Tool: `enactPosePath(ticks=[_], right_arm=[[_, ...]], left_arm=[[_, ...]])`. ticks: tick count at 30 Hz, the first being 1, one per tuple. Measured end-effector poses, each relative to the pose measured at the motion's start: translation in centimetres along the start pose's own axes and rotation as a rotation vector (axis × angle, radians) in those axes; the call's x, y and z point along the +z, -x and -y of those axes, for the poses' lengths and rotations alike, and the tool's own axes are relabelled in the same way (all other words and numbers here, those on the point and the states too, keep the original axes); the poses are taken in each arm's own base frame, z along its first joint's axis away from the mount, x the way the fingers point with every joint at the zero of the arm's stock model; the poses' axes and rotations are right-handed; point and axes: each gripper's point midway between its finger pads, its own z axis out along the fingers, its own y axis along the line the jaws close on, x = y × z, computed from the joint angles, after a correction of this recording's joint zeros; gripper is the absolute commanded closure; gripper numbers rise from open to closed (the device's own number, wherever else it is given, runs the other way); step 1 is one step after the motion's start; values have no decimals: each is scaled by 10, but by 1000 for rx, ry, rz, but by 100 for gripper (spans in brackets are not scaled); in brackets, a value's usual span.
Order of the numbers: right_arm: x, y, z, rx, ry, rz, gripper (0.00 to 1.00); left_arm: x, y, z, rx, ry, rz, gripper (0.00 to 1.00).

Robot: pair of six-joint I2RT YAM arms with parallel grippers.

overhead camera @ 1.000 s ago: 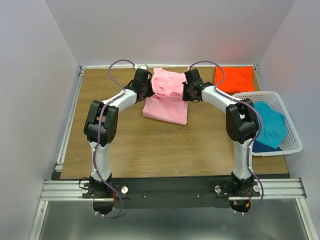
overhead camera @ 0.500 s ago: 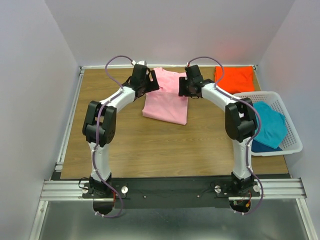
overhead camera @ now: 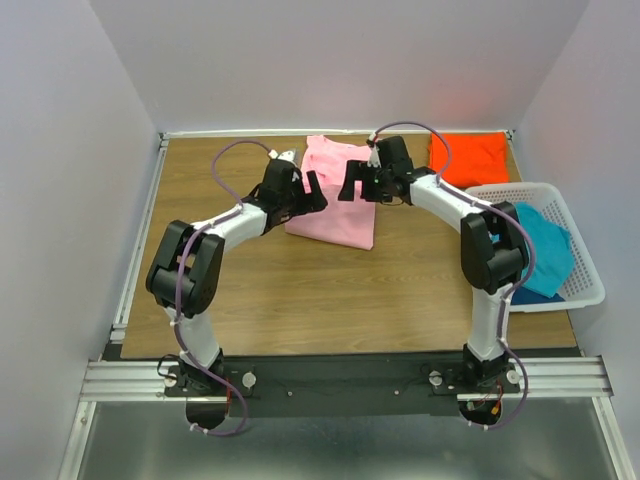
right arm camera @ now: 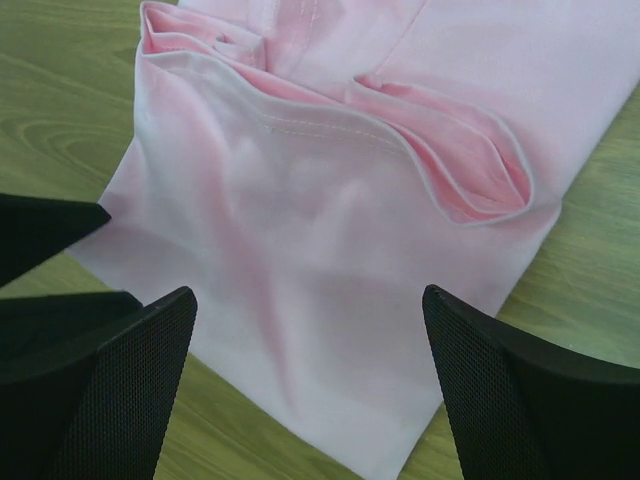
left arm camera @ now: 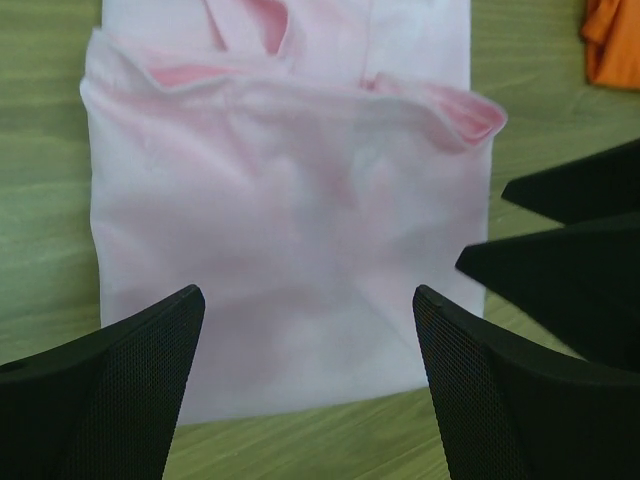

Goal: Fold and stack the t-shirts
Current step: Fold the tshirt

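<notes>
Light pink soft cotton t-shirt (left arm camera: pixel 290 180), folded and limp, lies below the left gripper (left arm camera: pixel 308 300) and right gripper (right arm camera: pixel 309 295), fingers apart, empty; probably best pinched at doubled edges.

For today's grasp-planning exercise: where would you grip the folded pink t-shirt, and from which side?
Probably the pink t-shirt at its near edge, coming in low from that side: that edge looks like a closed fold binding the layers, while the top layer's far edge gapes loose.
</notes>
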Motion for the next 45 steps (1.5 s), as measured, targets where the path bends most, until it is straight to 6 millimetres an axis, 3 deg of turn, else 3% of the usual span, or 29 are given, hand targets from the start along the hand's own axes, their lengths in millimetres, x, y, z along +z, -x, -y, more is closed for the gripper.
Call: enactPosePath(ticks=[8,13,16,22,28,33,36,39,40,42,45], right_arm=[[45,5,10,8,-6,-11,0],[71,7,32,20,-69,-3,0],[76,18,39,20,-89,30,0],[77,18,42,21,-88,41,0],[64,10,43,16,-101,29,0],[44,19,37,-1,-97,44,0],[14,32,23,-12,-73,86,0],[-28,46,6,-18,-46,154,0],[-50,43,1,-7,-40,175,0],[-73,38,-3,5,-34,204,0],[-95,0,8,60,-60,197,0]], left_arm=[[5,-63,-31,-33,26,-129,8],[6,-65,-31,-37,4,-103,8],[3,-68,-31,-39,-13,-89,8],[-17,-82,-35,-53,-16,-89,8],[-36,-94,-32,-67,-15,-102,8],[-53,-96,-14,-50,-12,-103,8],[-67,-85,0,-42,-34,-65,5],[-88,-64,7,-47,-40,16,2],[-95,-59,6,-54,-34,42,2],[-104,-56,-1,-67,-14,73,2],[-112,-63,-22,-90,38,87,2]])
